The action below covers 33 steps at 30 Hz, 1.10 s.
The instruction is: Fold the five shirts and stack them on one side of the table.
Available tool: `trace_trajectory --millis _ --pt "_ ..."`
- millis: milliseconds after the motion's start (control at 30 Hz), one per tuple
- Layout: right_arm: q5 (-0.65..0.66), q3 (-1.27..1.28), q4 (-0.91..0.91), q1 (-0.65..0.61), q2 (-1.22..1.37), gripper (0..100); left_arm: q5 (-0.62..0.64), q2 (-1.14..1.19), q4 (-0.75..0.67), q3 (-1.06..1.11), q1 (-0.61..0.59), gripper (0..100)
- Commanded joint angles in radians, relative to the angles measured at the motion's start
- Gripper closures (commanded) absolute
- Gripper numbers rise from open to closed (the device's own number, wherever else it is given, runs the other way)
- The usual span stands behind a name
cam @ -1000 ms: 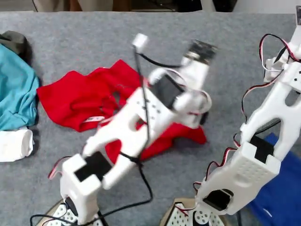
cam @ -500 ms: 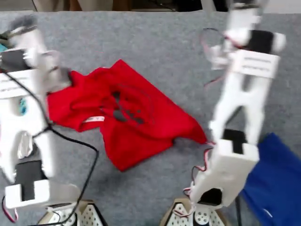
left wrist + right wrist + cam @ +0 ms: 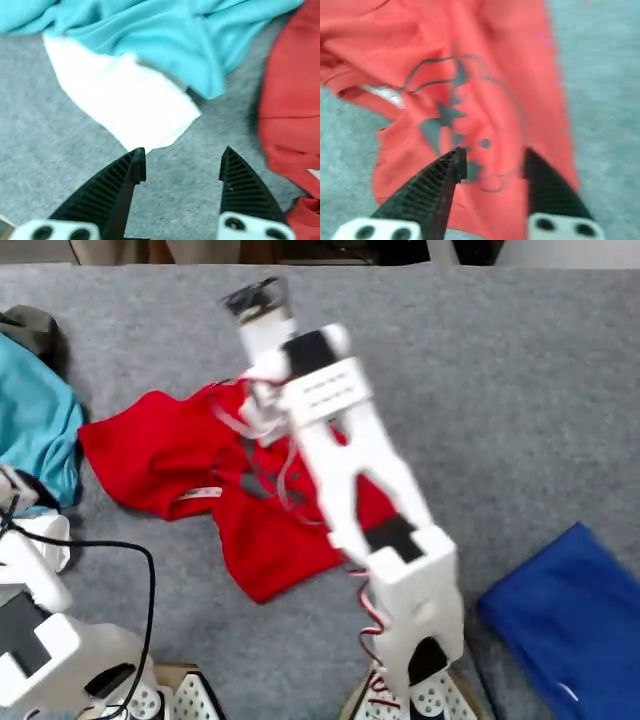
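Observation:
A crumpled red shirt (image 3: 190,455) with a dark print lies left of the table's middle. My right arm (image 3: 340,450) stretches from the front over it. In the right wrist view the right gripper (image 3: 495,154) hangs open above the red shirt's print (image 3: 455,120), holding nothing. At the left edge lie a teal shirt (image 3: 35,425) and a white shirt (image 3: 45,535). My left arm (image 3: 35,630) stands at the front left corner. The left gripper (image 3: 183,156) is open over grey table just off the white shirt (image 3: 120,100), with the teal shirt (image 3: 165,35) beyond.
A folded blue shirt (image 3: 570,625) lies at the front right. A dark olive garment (image 3: 30,325) sits at the far left, behind the teal shirt. A black cable (image 3: 130,570) loops from the left arm. The grey table (image 3: 520,390) stretches bare at the back right.
The right arm swung from the back right leftward over the red shirt. The left arm pulled back from over the shirt to the front left corner.

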Motion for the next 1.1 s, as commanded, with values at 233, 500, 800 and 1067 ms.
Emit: trace_trajectory --millis 233,500,800,1067 --pt "-0.103 -0.108 -0.014 -0.245 0.252 71.0 -0.049 -0.013 -0.015 0.058 -0.092 75" --pt "-0.124 -0.340 0.072 -0.179 0.446 97.0 -0.051 -0.013 -0.018 0.054 -0.106 75" --pt "-0.123 -0.466 0.095 0.030 0.360 99.3 -0.051 -0.013 -0.021 0.052 -0.097 75" --pt "-0.075 -0.377 0.095 0.314 0.262 99.3 -0.081 -0.013 -0.021 0.055 -0.055 75"
